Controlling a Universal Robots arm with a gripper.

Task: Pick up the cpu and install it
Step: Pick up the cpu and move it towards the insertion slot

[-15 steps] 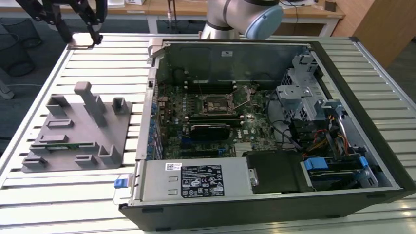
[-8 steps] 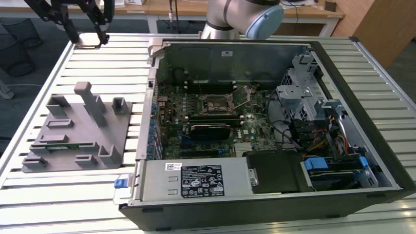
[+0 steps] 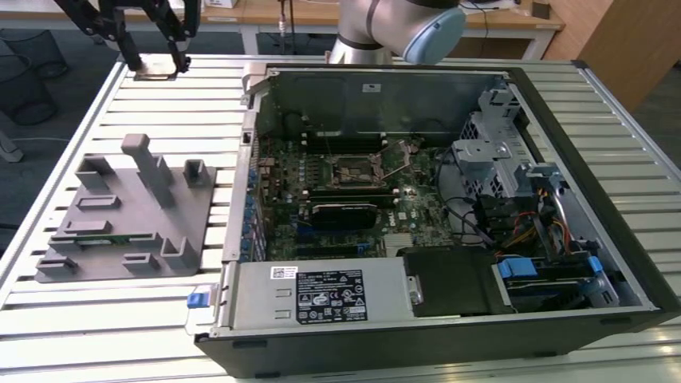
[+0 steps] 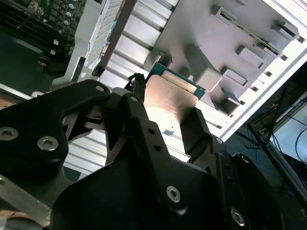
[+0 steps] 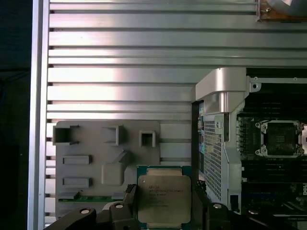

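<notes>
The jaws grip the cpu (image 5: 164,200) by two opposite edges: flat square, silvery top, greenish rim

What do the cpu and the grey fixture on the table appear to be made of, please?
The cpu, held in the gripper: metal lid with a brushed silvery sheen, on a green board edge. The grey fixture: matte and uniform, likely plastic, perhaps printed.

The cpu (image 5: 164,199) between the fingers (image 5: 199,206) of the gripper (image 5: 164,205), grey slotted holder (image 5: 105,163) and open computer case (image 5: 220,96) beyond
</notes>
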